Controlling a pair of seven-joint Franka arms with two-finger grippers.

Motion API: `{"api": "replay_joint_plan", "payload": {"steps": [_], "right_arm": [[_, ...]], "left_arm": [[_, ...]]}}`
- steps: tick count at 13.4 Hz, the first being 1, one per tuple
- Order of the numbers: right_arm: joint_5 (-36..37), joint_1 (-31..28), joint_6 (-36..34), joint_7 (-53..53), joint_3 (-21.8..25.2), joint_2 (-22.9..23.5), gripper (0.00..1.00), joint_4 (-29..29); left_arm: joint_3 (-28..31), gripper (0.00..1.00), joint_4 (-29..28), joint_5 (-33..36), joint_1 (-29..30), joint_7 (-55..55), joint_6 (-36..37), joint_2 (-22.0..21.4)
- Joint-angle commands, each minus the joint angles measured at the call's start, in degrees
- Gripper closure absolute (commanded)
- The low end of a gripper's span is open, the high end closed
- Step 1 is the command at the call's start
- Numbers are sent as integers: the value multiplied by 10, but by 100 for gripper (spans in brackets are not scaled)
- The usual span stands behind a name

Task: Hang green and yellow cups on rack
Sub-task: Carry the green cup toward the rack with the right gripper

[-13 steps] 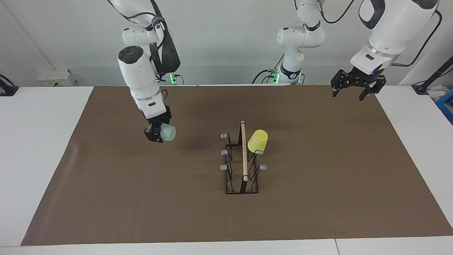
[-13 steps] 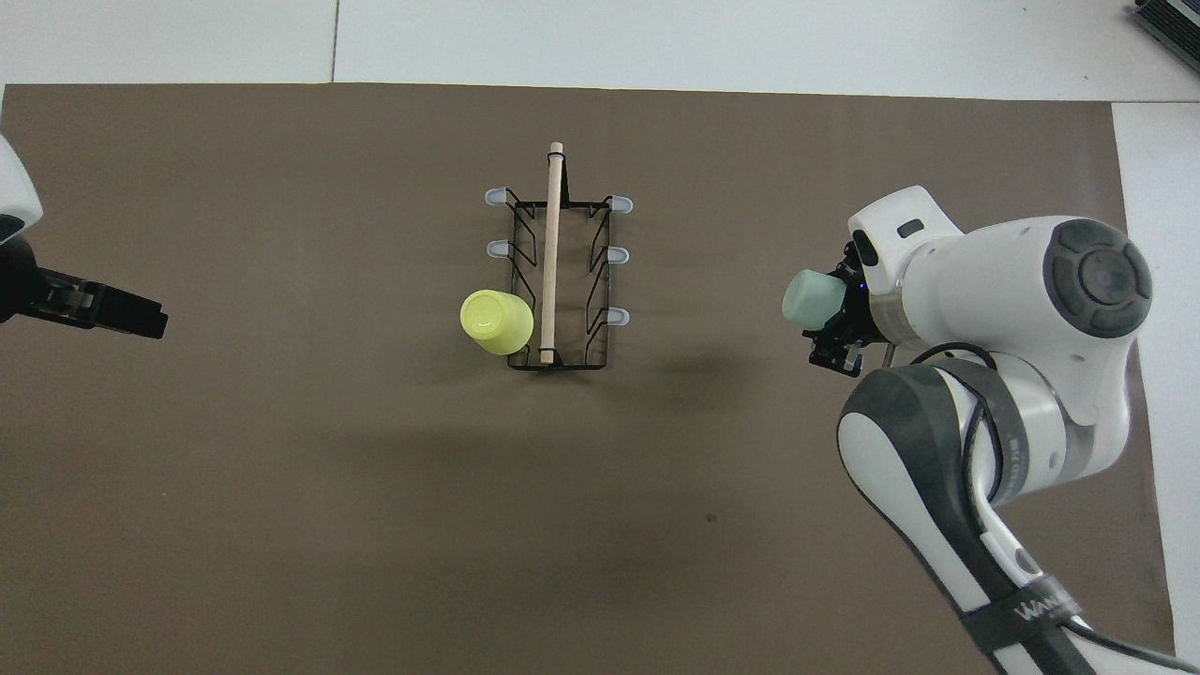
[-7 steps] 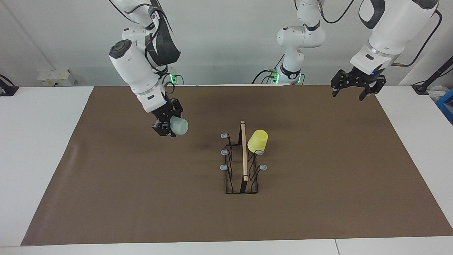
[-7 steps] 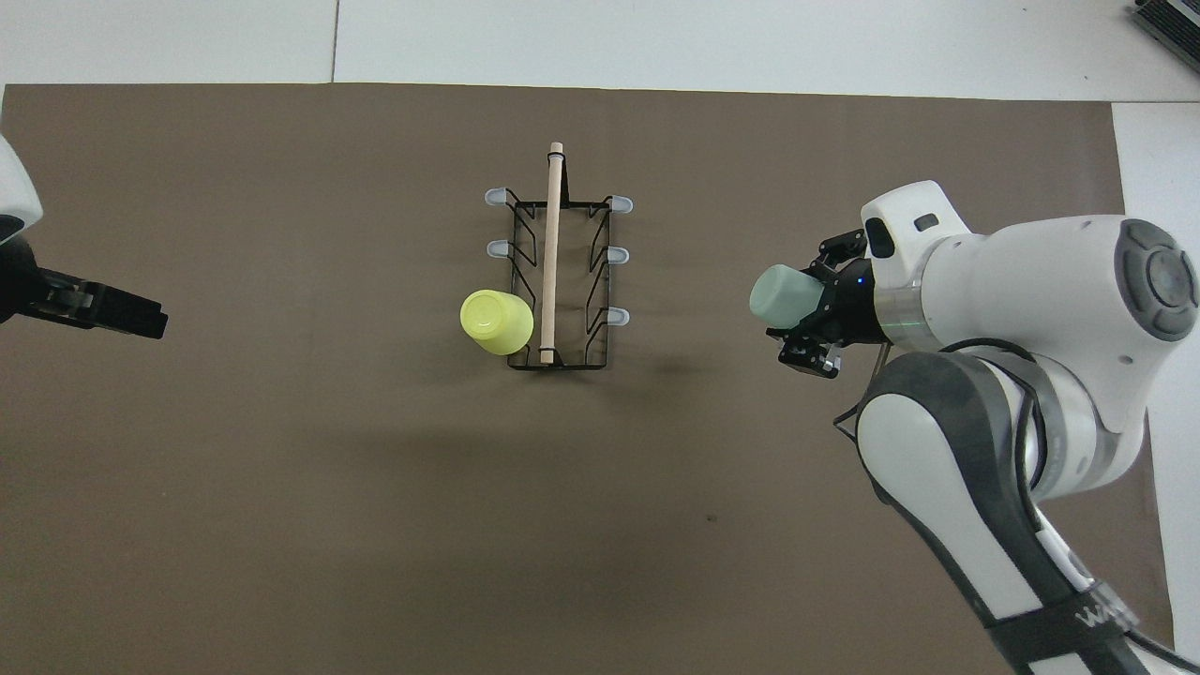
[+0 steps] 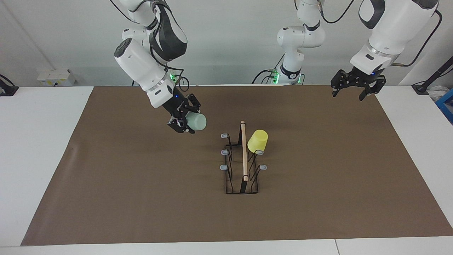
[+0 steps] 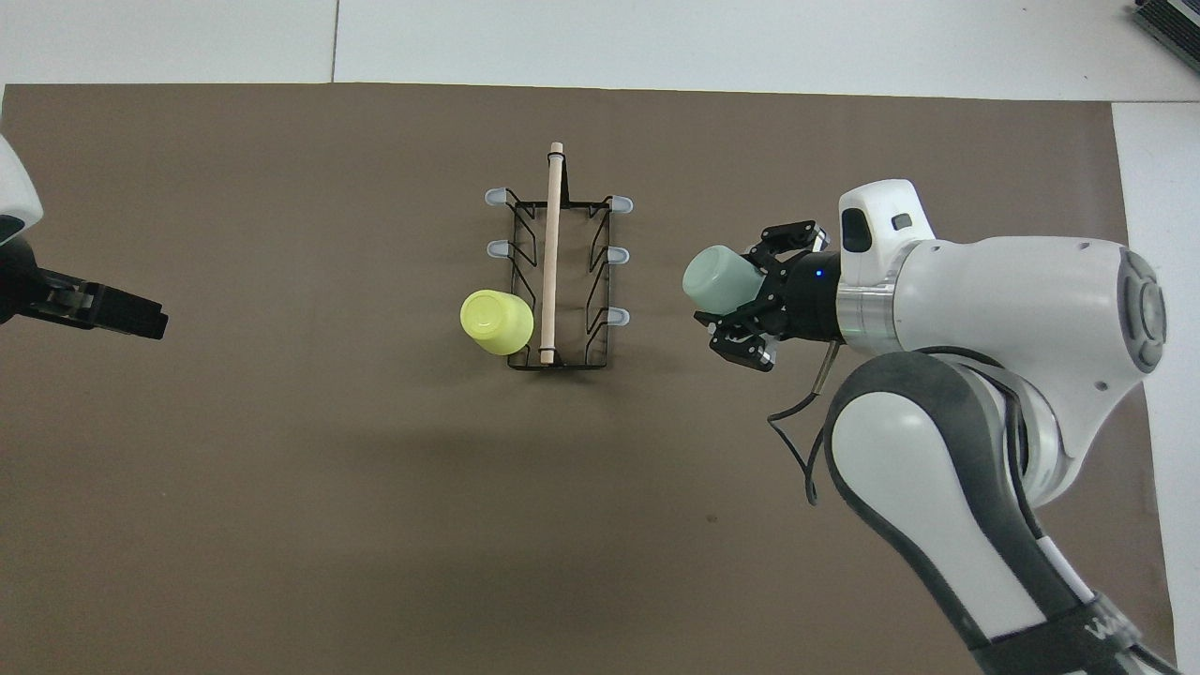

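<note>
Moved: we see the right gripper (image 5: 187, 123) has carried the green cup (image 5: 196, 122) from over open mat toward the rack (image 5: 241, 166) since a second ago; the left arm has not shifted.
Right gripper: we find it in the air over the brown mat (image 5: 141, 198), beside the rack on the right arm's end, its fingers clamped on the green cup, which lies on its side with its closed bottom pointing at the rack.
Green cup: we see it clear of the rack, apart from the nearest grey-tipped prongs (image 6: 615, 255).
Left gripper: we see it (image 5: 354, 89) waiting in the air over the mat's left side at the left arm's end, jaws spread wide with nothing between them.
Yellow cup: we find it (image 5: 257, 140) hung upside down and tilted on a prong of the rack, on the side toward the left arm, at the end nearer the robots.
Rack: we see a black wire frame with a pale wooden rod (image 5: 244, 150) along its top, standing near the middle of the mat.
Surface: we see a white table (image 5: 39, 148) covered over most of its width by the brown mat; the mat shows a small dark speck (image 6: 712, 517).
Room: we see a plain pale wall (image 5: 230, 42), a white box (image 5: 56, 77) at the table's edge, and green lights glowing at both arm bases.
</note>
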State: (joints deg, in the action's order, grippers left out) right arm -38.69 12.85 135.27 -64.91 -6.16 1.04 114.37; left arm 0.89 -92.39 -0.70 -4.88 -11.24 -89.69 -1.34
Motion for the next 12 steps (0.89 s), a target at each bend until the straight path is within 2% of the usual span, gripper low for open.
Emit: {"api": "replay_joint_plan", "payload": {"steps": [1, 4, 6, 10, 12], "right_arm": [[-79, 20, 44, -33, 0, -1, 41, 7], [-185, 41, 82, -107, 1, 3, 41, 18], [-196, 44, 106, -115, 0, 12, 41, 18], [-308, 121, 222, -147, 0, 50, 41, 15], [-359, 125, 233, -201, 0, 60, 41, 13]], "left_arm": [[0, 0, -1, -5, 0, 5, 8, -5], [0, 0, -1, -5, 0, 5, 7, -6], [0, 0, -1, -5, 0, 5, 8, -6], [0, 0, -1, -5, 0, 5, 7, -6], [0, 0, -1, -5, 0, 5, 8, -6]]}}
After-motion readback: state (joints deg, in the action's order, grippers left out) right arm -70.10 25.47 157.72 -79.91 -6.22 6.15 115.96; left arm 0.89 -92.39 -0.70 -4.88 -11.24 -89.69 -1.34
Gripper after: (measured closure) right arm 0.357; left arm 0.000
